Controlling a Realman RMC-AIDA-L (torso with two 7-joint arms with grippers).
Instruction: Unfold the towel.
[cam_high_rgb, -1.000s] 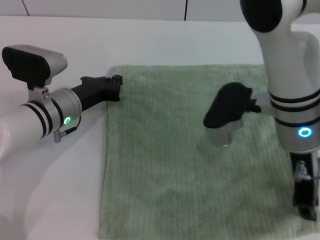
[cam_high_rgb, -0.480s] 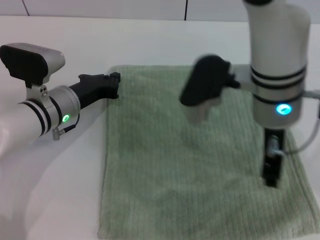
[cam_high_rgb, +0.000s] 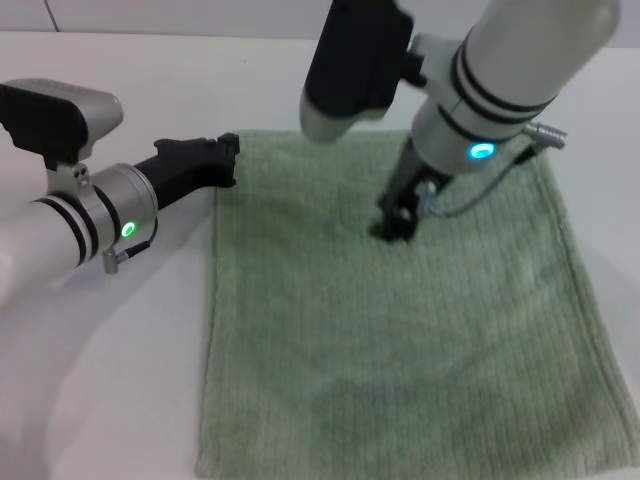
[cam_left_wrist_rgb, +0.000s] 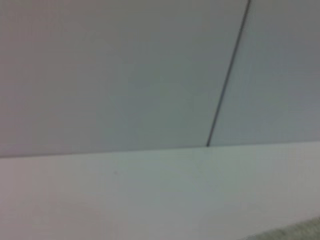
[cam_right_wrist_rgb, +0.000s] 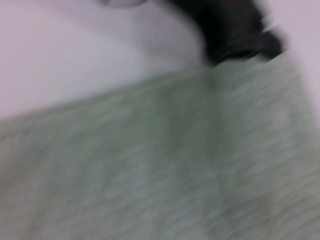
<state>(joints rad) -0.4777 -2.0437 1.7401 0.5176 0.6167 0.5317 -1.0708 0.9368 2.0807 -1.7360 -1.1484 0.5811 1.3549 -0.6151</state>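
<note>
The towel (cam_high_rgb: 400, 320) lies flat on the table (cam_high_rgb: 120, 400), from the near edge toward 12 o'clock; it looks soft, light and limp, so a corner or edge seems the best hold. The right gripper (cam_high_rgb: 397, 222) is low over its middle and the left gripper (cam_high_rgb: 222, 160) touches its corner at 10 o'clock; I cannot tell whether either is apart or together.

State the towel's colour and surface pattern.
The towel is pale sage green with fine ribbing, clearest in the head view.

L arm lies low, its black left gripper (cam_high_rgb: 228, 160) pointing sideways toward the R arm. R arm angles steeply down, black right gripper (cam_high_rgb: 395, 225) at its tip; finger states unclear.
</note>
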